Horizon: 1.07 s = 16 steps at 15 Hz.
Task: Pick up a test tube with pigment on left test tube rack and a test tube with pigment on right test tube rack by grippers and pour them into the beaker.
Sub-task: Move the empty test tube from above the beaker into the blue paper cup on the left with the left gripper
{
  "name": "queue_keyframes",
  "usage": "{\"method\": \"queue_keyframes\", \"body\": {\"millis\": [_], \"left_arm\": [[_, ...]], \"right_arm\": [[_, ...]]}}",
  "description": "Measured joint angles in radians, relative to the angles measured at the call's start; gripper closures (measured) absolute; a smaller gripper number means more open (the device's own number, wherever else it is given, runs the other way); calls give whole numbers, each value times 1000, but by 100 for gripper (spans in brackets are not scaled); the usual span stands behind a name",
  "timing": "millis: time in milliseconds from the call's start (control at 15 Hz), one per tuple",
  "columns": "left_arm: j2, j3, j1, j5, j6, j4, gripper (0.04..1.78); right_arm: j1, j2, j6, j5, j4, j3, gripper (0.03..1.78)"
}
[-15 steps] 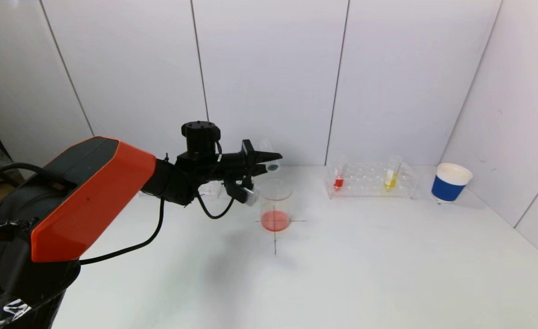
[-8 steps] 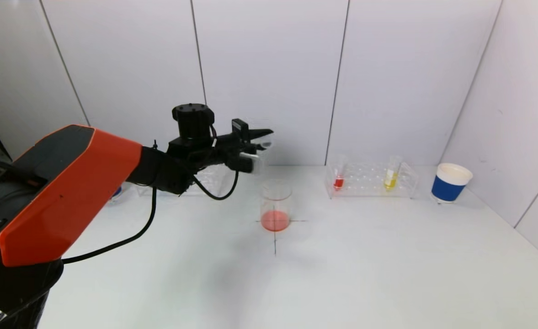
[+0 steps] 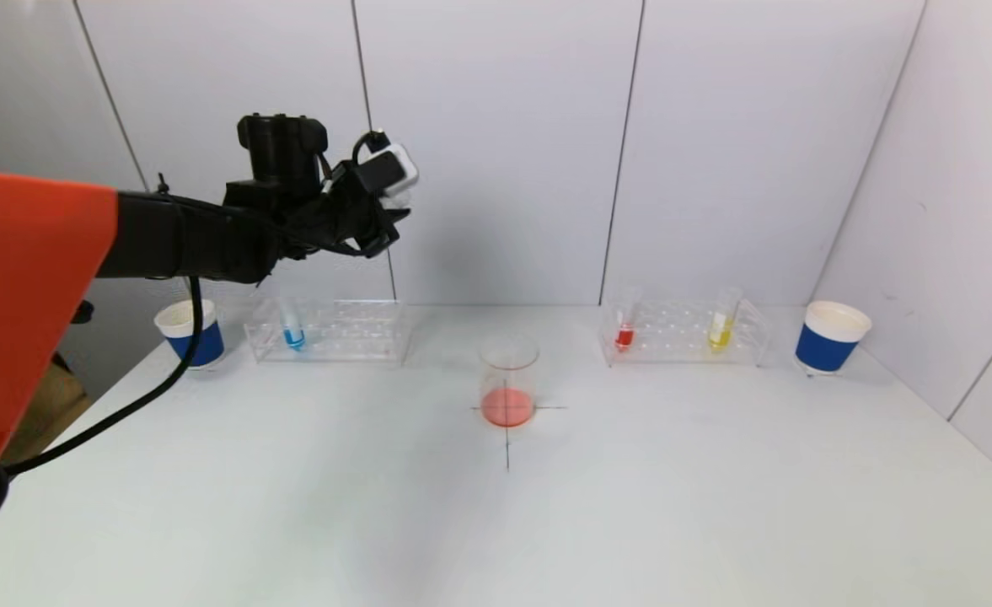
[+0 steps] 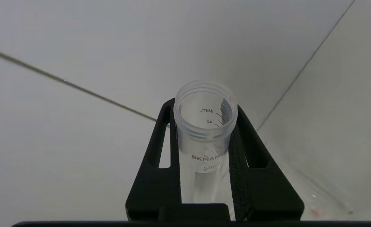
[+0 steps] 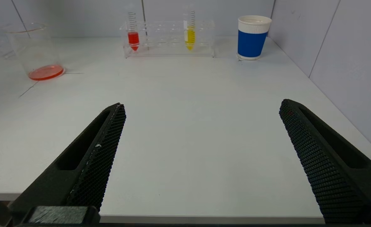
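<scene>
The left gripper (image 4: 204, 148), clamped on the now-empty test tube (image 4: 205, 126), has swung up and away from the beaker (image 3: 508, 378) holding red pigment, so the first pour looks finished, while the right gripper (image 5: 201, 138) waits spread wide.

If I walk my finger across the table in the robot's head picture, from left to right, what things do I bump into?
Left paper cup → left test tube rack with the blue tube → beaker → red tube → yellow tube → right paper cup.
</scene>
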Motion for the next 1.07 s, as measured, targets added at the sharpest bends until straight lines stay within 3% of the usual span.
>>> {"method": "queue_keyframes", "body": {"millis": [200, 333, 600, 867, 1067], "left_arm": [[-101, -19, 51, 9, -270, 233, 137], [-160, -17, 108, 36, -410, 318, 137], [-247, 21, 226, 112, -646, 321, 137], [-301, 99, 349, 164, -722, 293, 137], [-311, 189, 413, 167, -736, 180, 137]], "right_arm": [[0, 0, 0, -1, 0, 0, 4], [0, 0, 0, 0, 0, 0, 4], [0, 0, 0, 0, 0, 0, 4], [0, 0, 0, -1, 0, 0, 4], [0, 0, 0, 0, 0, 0, 4]]}}
